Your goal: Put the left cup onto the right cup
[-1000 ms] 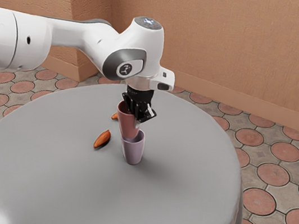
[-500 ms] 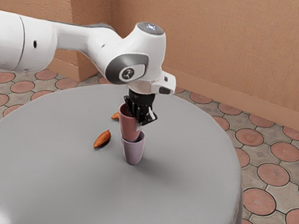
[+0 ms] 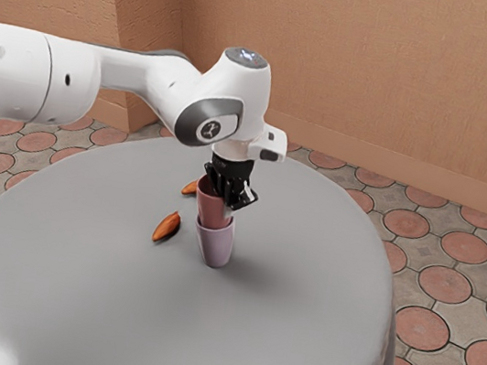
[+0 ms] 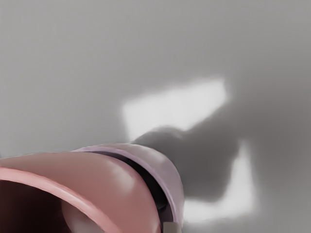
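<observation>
Gripper (image 3: 230, 195): black, two-fingered, closed on the rim of the pink cup (image 3: 207, 205), which is held tilted slightly toward the exterior view's left. Pink cup: its lower part is seated inside the lilac cup (image 3: 215, 245); in the wrist view the pink wall (image 4: 82, 187) is seen ringed by the lilac rim (image 4: 167, 170), with a dark gap between them. Lilac cup: upright on the grey table (image 3: 67, 303). Change noted: the pink cup is set deeper in the lilac cup than a second ago and the hand has come lower; the lilac cup has stayed put. Surroundings: one orange piece (image 3: 166, 226) lies near the lilac cup on the exterior view's left, apart from it; a second orange piece (image 3: 189, 189) lies just behind the pink cup. Both cups stand well clear of the table edge.
</observation>
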Robot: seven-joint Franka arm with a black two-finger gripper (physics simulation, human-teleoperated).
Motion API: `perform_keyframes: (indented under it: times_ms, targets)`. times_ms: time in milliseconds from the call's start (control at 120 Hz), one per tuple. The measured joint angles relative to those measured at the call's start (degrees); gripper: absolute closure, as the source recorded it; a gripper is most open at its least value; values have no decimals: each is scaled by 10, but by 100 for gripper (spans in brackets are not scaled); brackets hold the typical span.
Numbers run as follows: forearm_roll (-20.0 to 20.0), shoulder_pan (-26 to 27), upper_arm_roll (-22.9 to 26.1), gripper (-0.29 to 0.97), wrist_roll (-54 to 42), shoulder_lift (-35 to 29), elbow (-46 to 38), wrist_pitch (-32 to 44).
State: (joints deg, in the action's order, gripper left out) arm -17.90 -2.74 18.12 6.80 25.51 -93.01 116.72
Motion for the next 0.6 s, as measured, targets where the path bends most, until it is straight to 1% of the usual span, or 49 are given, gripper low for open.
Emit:
perform_keyframes:
  times_ms: [33, 183, 292, 425, 600]
  targets:
    - [-1, 0, 0, 78, 0, 2, 0, 2]
    - [0, 0, -1, 46, -2, 4, 0, 7]
    - [1, 0, -1, 31, -2, 4, 0, 10]
    - [1, 0, -1, 20, -3, 4, 0, 11]
    - [1, 0, -1, 13, -3, 4, 0, 12]
